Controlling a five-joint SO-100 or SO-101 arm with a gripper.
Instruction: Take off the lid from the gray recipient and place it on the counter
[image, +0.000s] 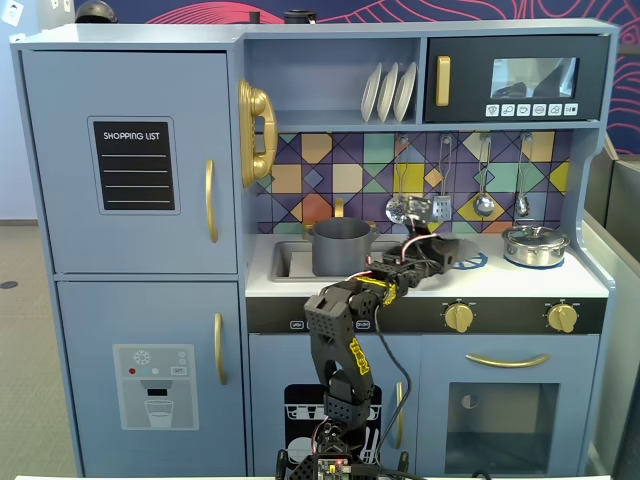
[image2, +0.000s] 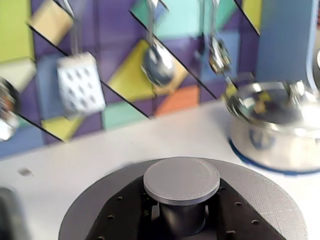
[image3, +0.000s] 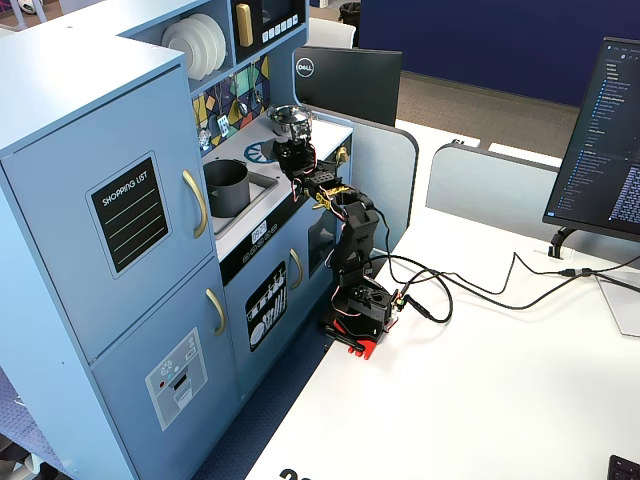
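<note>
The gray recipient (image: 340, 247) stands open in the sink recess at the counter's left in a fixed view; it also shows in the other fixed view (image3: 228, 187). My gripper (image: 440, 252) is to its right, shut on the lid (image: 458, 250). In the wrist view the gripper (image2: 182, 220) has its black fingers (image2: 125, 212) clamped on either side of the knob (image2: 181, 179), with the lid's dark disc (image2: 265, 192) spread around them. The lid hangs low and slightly tilted over the pale counter (image: 430, 285), above the blue burner mark (image: 476, 263). I cannot tell if it touches the counter.
A shiny silver pot (image: 535, 245) with its own lid stands at the counter's right, close to the held lid (image2: 280, 130). Utensils (image: 440, 207) hang on the tiled backsplash behind. Gold knobs (image: 458, 317) sit below the counter edge. The sink (image: 288, 262) lies left.
</note>
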